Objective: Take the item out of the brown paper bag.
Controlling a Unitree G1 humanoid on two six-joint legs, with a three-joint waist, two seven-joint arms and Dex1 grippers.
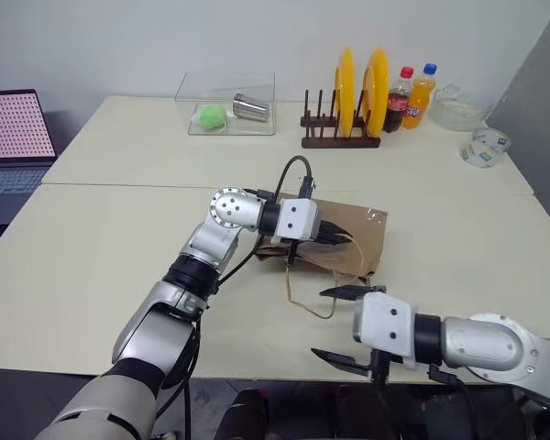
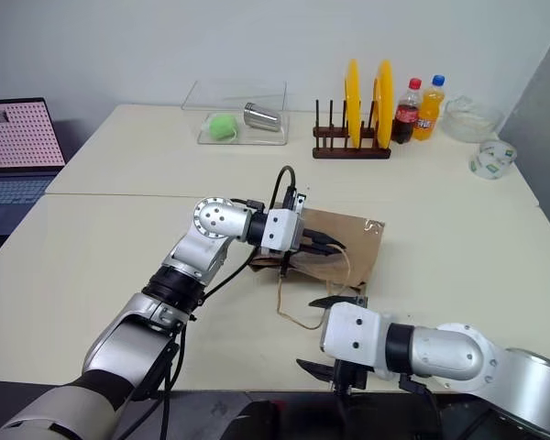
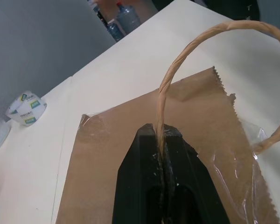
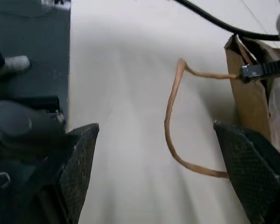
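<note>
Brown paper bag [image 1: 348,234] lies flat on table [image 1: 101,266], directly under left gripper [image 1: 337,240]. Left gripper clenched on one cord handle [image 3: 186,60], bag mouth lifted slightly. Right gripper [image 1: 348,323] released, jaws wide, near table's front edge, short of bag; second handle loop [image 4: 170,126] lies between its fingers and bag. Item not out yet: judged early, opening and reaching in remain. Bag contents hidden; clear film over bag hard to read.

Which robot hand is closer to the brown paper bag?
Left. The left gripper is shut on the brown paper bag's cord handle. The right gripper waits open nearby, not touching.
</note>
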